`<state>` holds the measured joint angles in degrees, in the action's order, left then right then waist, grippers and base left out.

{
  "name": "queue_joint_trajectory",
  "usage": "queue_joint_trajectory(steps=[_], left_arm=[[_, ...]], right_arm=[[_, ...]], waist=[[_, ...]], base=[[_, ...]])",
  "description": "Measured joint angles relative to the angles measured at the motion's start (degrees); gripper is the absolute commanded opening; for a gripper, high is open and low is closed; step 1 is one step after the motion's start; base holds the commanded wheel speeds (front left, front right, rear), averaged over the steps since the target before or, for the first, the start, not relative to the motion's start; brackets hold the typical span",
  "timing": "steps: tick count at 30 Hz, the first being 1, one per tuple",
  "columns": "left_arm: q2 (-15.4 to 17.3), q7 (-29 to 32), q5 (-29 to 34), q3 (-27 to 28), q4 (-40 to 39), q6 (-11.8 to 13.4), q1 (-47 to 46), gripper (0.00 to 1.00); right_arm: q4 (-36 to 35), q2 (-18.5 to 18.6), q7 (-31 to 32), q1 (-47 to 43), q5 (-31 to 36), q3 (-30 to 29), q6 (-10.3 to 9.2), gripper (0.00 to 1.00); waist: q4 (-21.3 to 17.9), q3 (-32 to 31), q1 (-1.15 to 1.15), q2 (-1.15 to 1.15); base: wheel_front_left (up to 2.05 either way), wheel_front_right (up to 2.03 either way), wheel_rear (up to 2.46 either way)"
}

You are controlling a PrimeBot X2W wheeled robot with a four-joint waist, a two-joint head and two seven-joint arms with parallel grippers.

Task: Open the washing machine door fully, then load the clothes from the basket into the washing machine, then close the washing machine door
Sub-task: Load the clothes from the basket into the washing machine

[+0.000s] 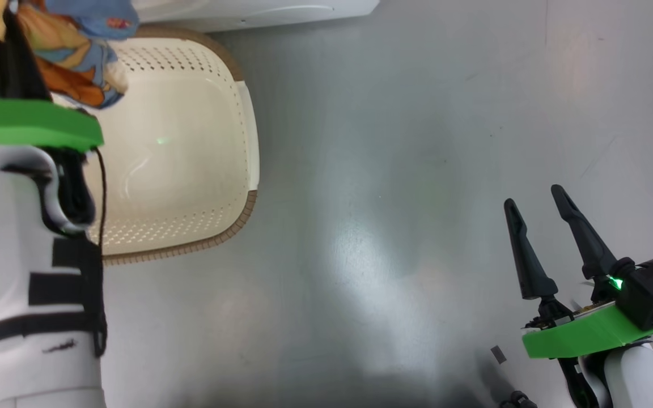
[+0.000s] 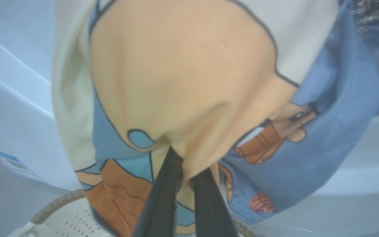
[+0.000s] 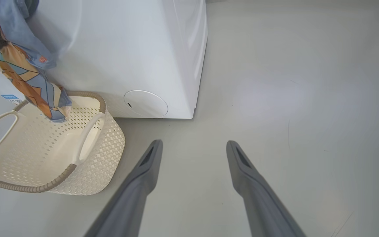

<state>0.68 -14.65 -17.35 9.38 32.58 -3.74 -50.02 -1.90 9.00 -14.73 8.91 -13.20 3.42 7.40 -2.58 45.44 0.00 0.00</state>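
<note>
At your left, your left gripper (image 2: pixel 183 164) is pinching a fold of the clothes (image 2: pixel 183 72). Its two dark fingers are closed together on the blue, orange and cream fabric, so the cloth is hanging bunched from the tips rather than sliding off. The piece is hanging above the basket (image 1: pixel 247 141), with its lowest end dangling at the rim on the machine side. The basket's bottom is showing bare cream plastic, so I judge this to be the load you are carrying toward the drum. The basket is sitting on the floor (image 1: pixel 389 170) just beside the front of the washing machine (image 3: pixel 127 49), which is keeping the lift short. The cloth is hanging close to the machine's white front, but I cannot tell whether it is touching. Farther right, your right gripper (image 1: pixel 535 197) is hovering over the grey floor. Its fingers are spread wide and holding nothing. It is parked well apart from the basket, leaving the left arm's path free.
</note>
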Motion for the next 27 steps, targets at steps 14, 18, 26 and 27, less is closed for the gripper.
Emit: queue_joint_trajectory(steps=[14,18,26,27], left_arm=[[0.2,0.0,-1.6,-5.0,-8.5,0.8,2.9,0.00],[1.1,0.0,-0.5,-4.6,-7.8,1.5,0.7,0.00],[6.1,0.6,2.2,-4.5,2.3,3.1,-9.3,0.00],[6.6,1.0,2.4,-4.5,3.8,3.1,-10.4,0.00]], right_arm=[[2.0,-1.9,0.0,0.6,-0.6,1.5,0.00,1.00],[2.7,-2.5,0.0,0.5,-0.7,2.2,0.00,1.00],[3.7,-3.2,0.0,0.0,-1.3,3.5,0.00,1.00],[3.8,-3.2,0.0,-0.4,-1.3,3.6,0.00,1.00]], waist=[[-1.2,-3.3,0.00,0.00],[-2.2,-4.2,0.00,0.00],[-5.0,-6.2,0.00,0.00],[-5.4,-6.5,0.00,0.00]], base=[[0.00,0.00,0.00],[0.00,0.00,0.00],[0.00,0.00,0.00],[0.00,0.00,0.00]])
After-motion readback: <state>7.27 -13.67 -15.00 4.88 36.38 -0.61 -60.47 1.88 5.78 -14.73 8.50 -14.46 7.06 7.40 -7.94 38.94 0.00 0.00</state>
